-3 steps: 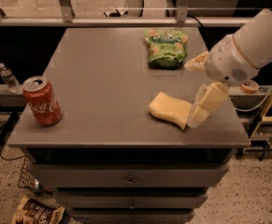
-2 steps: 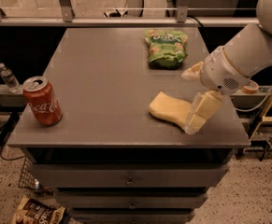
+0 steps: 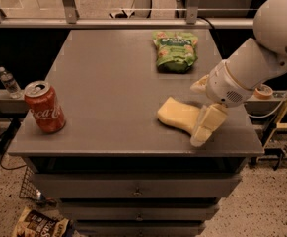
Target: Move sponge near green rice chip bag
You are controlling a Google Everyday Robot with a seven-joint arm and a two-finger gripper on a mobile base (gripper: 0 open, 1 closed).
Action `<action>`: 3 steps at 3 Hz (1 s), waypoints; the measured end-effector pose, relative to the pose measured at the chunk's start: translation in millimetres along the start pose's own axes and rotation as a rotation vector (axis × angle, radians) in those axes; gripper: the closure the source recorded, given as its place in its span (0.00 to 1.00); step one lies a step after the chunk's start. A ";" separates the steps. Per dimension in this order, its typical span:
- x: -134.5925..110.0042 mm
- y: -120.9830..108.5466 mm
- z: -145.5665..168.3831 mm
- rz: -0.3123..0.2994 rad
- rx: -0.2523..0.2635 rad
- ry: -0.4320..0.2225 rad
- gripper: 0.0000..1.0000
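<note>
The sponge [image 3: 176,114], a pale yellow foam block, lies flat on the grey table [image 3: 103,83] near its front right. The green rice chip bag [image 3: 175,51] lies at the table's far right, well behind the sponge. My gripper [image 3: 202,106] is at the sponge's right end. It is open, with one pale yellow finger [image 3: 206,125] on the near side and the other at the far side. The sponge's right end is hidden behind the near finger, so I cannot tell if they touch.
A red cola can [image 3: 44,106] stands upright at the table's front left. A brown snack bag [image 3: 39,225] lies on the floor at the lower left. A small bottle [image 3: 8,81] stands beyond the table's left edge. Drawers sit under the table.
My gripper has come down and a little left, closer around the sponge's right end. The sponge, bag and can have not moved.
</note>
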State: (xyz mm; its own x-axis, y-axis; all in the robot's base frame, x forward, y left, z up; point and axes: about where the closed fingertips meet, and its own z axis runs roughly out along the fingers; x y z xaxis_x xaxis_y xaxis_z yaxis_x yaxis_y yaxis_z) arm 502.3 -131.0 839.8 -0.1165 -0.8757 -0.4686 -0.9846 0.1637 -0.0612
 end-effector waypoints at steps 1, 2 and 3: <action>1.7 -2.1 8.5 0.000 0.005 0.025 0.18; 2.2 -2.8 11.9 0.000 0.008 0.032 0.41; 4.3 -5.4 11.3 0.007 0.017 0.018 0.65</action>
State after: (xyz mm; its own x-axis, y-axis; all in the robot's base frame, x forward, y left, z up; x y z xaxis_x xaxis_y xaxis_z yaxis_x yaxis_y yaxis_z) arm 508.6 -130.4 828.1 -0.1258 -0.8827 -0.4527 -0.9814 0.1773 -0.0729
